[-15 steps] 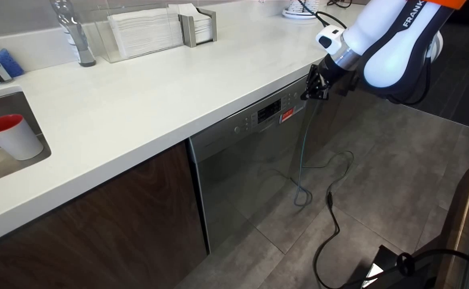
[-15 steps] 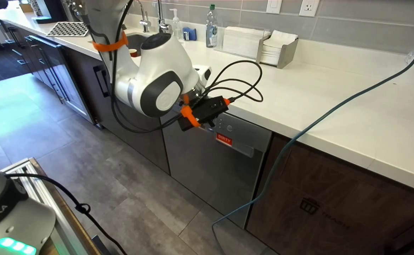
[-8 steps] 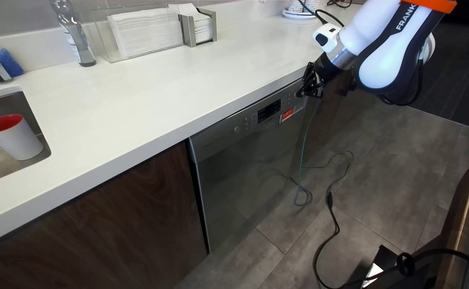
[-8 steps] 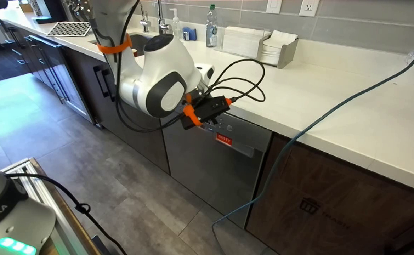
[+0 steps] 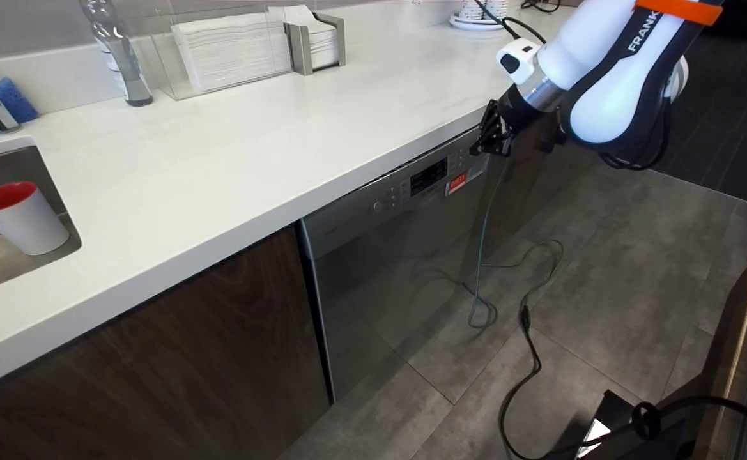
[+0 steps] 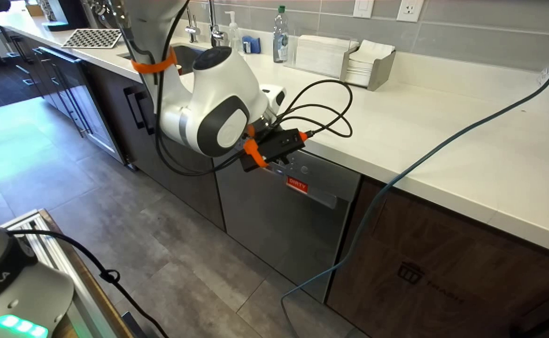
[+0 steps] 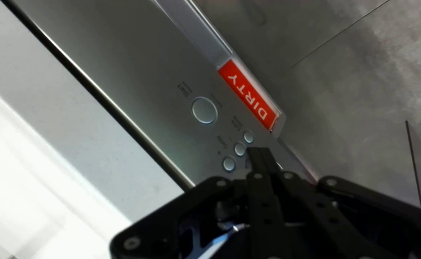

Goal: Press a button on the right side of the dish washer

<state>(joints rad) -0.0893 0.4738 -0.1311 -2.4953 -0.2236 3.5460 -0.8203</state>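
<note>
The dish washer (image 5: pixel 399 287) has a flat steel-grey front under the counter, also in the other views (image 6: pixel 279 230) (image 7: pixel 134 54). Its control strip bears a dark display (image 5: pixel 429 177), hidden in the wrist view. In the wrist view I see a large round Start button (image 7: pixel 204 110) and three small round buttons: upper (image 7: pixel 248 136), middle (image 7: pixel 239 149) and lower (image 7: pixel 228 164). My gripper (image 7: pixel 260 148) is shut and empty. Its tips appear beside the middle small button; I cannot tell whether they touch the panel. In an exterior view the gripper (image 5: pixel 477 151) is at the strip's far end.
A red DIRTY tag (image 7: pixel 248 94) sits below the buttons. The white counter (image 5: pixel 232 166) overhangs the panel. A cup (image 5: pixel 22 217) is in the sink, and a napkin holder (image 6: pixel 370 70) stands at the back. A blue-green cable (image 6: pixel 373 206) hangs in front of the cabinets.
My gripper has moved a little toward the control strip, mostly in the first half second. It has hardly moved since. The dish washer looks the same.
</note>
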